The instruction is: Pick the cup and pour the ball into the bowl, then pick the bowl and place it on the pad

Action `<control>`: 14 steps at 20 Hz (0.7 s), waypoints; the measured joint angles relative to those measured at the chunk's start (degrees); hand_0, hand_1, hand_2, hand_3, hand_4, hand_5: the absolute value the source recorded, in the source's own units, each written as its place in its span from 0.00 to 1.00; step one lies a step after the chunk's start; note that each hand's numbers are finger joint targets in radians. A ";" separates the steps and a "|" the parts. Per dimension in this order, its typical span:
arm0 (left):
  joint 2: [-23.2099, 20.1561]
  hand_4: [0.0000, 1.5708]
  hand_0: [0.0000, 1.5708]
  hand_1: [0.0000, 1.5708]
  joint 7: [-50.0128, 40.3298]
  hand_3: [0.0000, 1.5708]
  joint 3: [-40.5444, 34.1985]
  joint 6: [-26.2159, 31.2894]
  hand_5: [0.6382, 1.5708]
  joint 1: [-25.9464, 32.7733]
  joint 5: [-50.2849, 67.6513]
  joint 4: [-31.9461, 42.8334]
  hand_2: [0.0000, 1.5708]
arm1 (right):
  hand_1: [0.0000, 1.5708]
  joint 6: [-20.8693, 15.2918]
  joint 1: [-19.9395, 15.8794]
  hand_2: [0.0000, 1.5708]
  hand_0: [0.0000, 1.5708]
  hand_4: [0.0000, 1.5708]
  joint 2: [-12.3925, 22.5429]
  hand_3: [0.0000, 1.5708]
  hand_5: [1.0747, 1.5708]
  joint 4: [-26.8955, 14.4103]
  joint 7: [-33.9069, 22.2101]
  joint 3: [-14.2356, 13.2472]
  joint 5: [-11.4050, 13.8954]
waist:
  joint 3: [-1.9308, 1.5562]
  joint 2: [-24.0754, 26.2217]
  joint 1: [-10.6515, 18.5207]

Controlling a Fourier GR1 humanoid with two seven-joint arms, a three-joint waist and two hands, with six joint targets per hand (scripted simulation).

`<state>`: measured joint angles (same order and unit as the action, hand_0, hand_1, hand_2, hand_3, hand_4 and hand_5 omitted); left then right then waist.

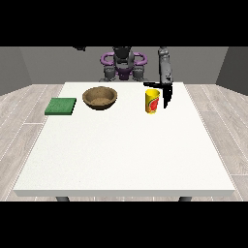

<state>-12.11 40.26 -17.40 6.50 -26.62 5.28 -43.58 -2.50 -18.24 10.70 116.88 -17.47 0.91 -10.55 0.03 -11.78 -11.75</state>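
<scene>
Standing upright on the tabletop [121, 160], the yellow cup [152, 100] is waiting just beside the hand at the view's right [166, 94], whose straight, released fingers [165, 101] are pointing down, while the bowl [100, 97] is sitting between cup and green pad [61, 106].

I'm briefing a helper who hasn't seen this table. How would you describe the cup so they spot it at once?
On the white table, look at the far half, right of the brown bowl. The cup stands upright beside the robot hand at the view's right. It is the only yellow thing, with a red mark.
</scene>
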 measured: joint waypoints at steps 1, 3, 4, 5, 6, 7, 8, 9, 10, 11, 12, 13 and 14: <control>0.05 0.00 0.00 0.00 1.80 0.00 -0.45 -0.31 0.85 -0.35 0.03 1.28 0.00 | 0.00 0.32 -0.63 0.00 0.00 0.00 0.55 0.00 0.99 1.02 -0.53 -0.81 -0.74 | 0.00 -1.05 -0.65; -0.37 0.00 0.00 0.00 3.94 0.00 -1.04 -0.99 0.84 -1.83 -0.10 3.85 0.00 | 0.00 0.87 -0.15 0.00 0.00 0.00 0.81 0.00 0.99 2.52 -0.33 -1.28 -1.07 | 0.02 -2.34 -1.46; -0.99 0.00 0.00 0.00 5.16 0.00 -1.67 -1.10 0.84 -2.67 0.04 5.17 0.00 | 0.00 1.03 -0.66 0.00 0.00 0.00 1.24 0.00 0.99 3.87 -0.96 -1.65 -1.50 | 0.02 -3.45 -2.25; -1.36 0.00 0.00 0.00 5.54 0.00 -1.90 -1.18 0.83 -3.04 0.06 6.12 0.00 | 0.00 2.01 -0.65 0.00 0.00 0.00 2.08 0.00 0.99 4.09 -1.21 -2.98 -2.94 | 0.03 -3.64 -2.52; -1.92 0.00 0.00 0.00 6.25 0.00 -2.32 -1.28 0.86 -3.57 0.12 7.38 0.00 | 0.00 2.39 -0.37 0.00 0.00 0.00 2.36 0.00 0.99 5.26 -1.34 -3.27 -3.35 | 0.02 -4.17 -3.03; -2.32 0.31 0.71 0.71 7.25 0.95 -2.78 -0.64 0.96 -3.85 0.55 8.12 1.00 | 0.00 3.26 0.15 0.00 0.00 0.00 2.68 0.00 0.99 5.46 -0.34 -4.18 -4.09 | 0.03 -5.01 -3.21; -2.38 0.59 0.84 0.84 8.79 1.00 -2.53 -0.81 0.99 -3.51 -0.03 8.97 1.00 | 0.00 3.56 0.25 0.00 0.00 0.00 3.09 0.00 0.98 6.10 -0.65 -4.91 -4.77 | 0.01 -5.43 -3.43; -2.81 0.61 0.84 0.84 9.69 1.00 -2.31 -2.80 0.96 -3.72 -1.09 9.18 1.00 | 0.00 3.44 0.20 0.00 0.00 0.00 3.11 0.00 0.98 6.62 -1.06 -4.85 -4.80 | 0.02 -5.57 -3.70; -3.20 0.64 0.84 0.84 10.98 1.00 -2.17 -4.89 0.92 -3.46 -2.13 9.27 1.00 | 0.00 3.60 -0.20 0.00 0.00 0.00 3.65 0.00 0.98 6.82 -1.42 -5.71 -5.45 | 0.02 -5.82 -4.03; -3.30 0.65 0.84 0.84 11.82 1.00 -1.87 -6.93 0.91 -3.41 -3.19 9.43 1.00 | 0.00 3.88 -0.90 0.00 0.00 0.00 4.32 0.00 0.98 6.81 -2.22 -6.68 -6.64 | -0.01 -5.90 -4.39; -3.54 0.66 0.84 0.84 12.92 1.00 -1.87 -8.69 0.91 -3.28 -3.97 9.83 1.00 | 0.00 4.10 -0.87 0.00 0.00 0.00 4.53 0.00 0.98 7.46 -2.35 -6.98 -7.11 | -0.02 -6.42 -4.85; -3.57 0.68 0.84 0.84 13.96 1.00 -1.73 -10.08 0.91 -3.15 -4.69 10.20 1.00 | 0.00 4.23 -0.83 0.00 0.00 0.00 4.82 0.00 0.98 7.89 -2.50 -7.56 -7.53 | -0.06 -6.69 -5.10; -4.13 0.68 0.84 0.84 14.33 1.00 -1.98 -11.20 0.91 -3.08 -5.05 10.59 1.00 | 0.00 5.08 -0.17 0.00 0.00 0.05 5.17 0.00 0.98 8.45 -2.39 -7.97 -8.36 | -0.10 -6.65 -5.82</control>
<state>-16.25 54.59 -19.38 -4.70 -29.70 0.23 -32.99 2.58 -18.41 15.88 125.33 -19.86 -7.06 -18.91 -0.07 -18.43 -17.57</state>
